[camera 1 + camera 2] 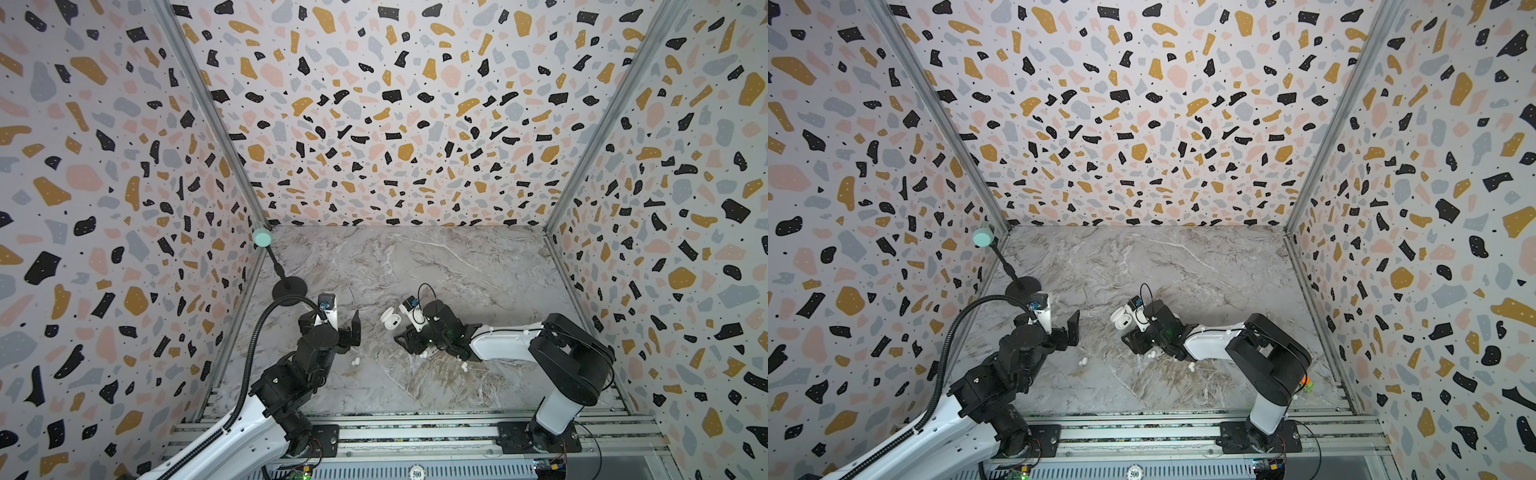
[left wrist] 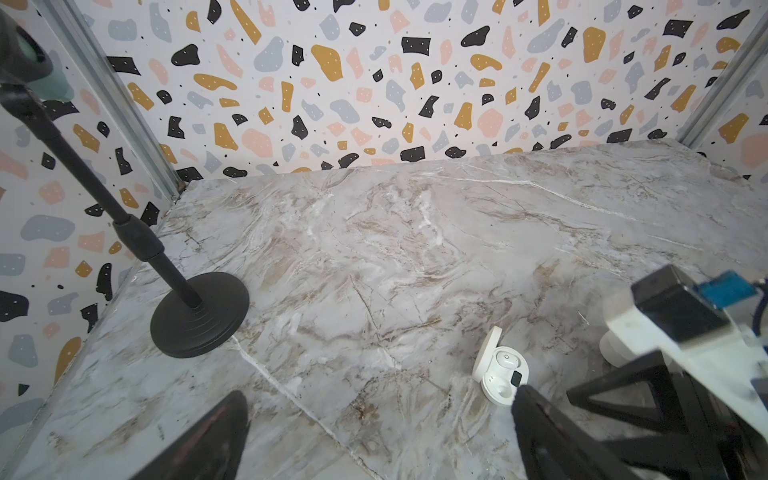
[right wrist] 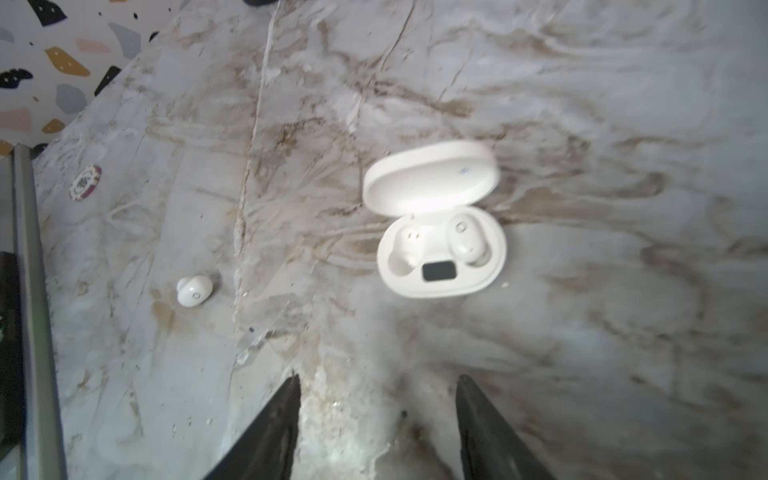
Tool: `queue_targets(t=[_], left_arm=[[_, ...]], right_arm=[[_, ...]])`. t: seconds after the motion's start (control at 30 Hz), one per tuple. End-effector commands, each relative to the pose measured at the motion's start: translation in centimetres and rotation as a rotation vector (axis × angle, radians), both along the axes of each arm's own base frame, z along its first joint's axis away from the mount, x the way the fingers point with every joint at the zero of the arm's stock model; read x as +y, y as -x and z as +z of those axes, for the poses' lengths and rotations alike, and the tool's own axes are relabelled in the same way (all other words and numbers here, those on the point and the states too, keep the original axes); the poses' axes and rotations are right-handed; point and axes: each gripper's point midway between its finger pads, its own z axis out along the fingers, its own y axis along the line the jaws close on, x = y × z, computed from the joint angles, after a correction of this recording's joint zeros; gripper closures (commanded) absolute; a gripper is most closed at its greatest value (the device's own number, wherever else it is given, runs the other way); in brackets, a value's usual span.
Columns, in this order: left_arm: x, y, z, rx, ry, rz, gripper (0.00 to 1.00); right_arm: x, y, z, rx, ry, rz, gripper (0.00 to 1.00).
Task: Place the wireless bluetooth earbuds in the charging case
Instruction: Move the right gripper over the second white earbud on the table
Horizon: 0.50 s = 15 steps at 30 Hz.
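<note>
Right gripper (image 3: pixel 376 380) spread, empty; loose earbud (image 3: pixel 194 291) spotted off to side, half-filled charging case (image 3: pixel 440 291) straight ahead of jaws.

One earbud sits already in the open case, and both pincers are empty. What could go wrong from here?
1. The charging case lies free on the table with its lid up. The left pincer is open and away from it, so pressing a bud into the empty slot may push or tip the case.
2. The loose earbud is small and rounded, so it may slip out of the right pincer.
</note>
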Motion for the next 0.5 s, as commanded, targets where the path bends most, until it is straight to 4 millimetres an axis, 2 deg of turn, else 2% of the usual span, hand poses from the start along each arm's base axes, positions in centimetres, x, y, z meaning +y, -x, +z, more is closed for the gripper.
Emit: queue_targets(t=[0.0,0.13,0.27,0.33,0.47], left_arm=[[0.5,-0.4,1.7,-0.052,0.026,0.031,0.00],[1.1,-0.3,2.1,-0.063,0.027,0.057,0.00],[2.4,-0.1,2.8,-0.092,0.033,0.116,0.00],[3.3,0.0,3.3,-0.113,0.039,0.157,0.00],[5.0,0.4,4.3,-0.152,0.055,0.232,0.00]], right_arm=[[1.2,0.7,1.7,0.015,-0.058,-0.008,0.40],[1.9,2.2,1.6,0.021,-0.070,0.016,0.39],[3.7,4.5,2.3,0.039,-0.081,0.042,0.38],[4.4,5.1,2.5,0.054,-0.062,0.009,0.37],[5.3,5.6,1.1,0.164,0.029,-0.105,0.35]])
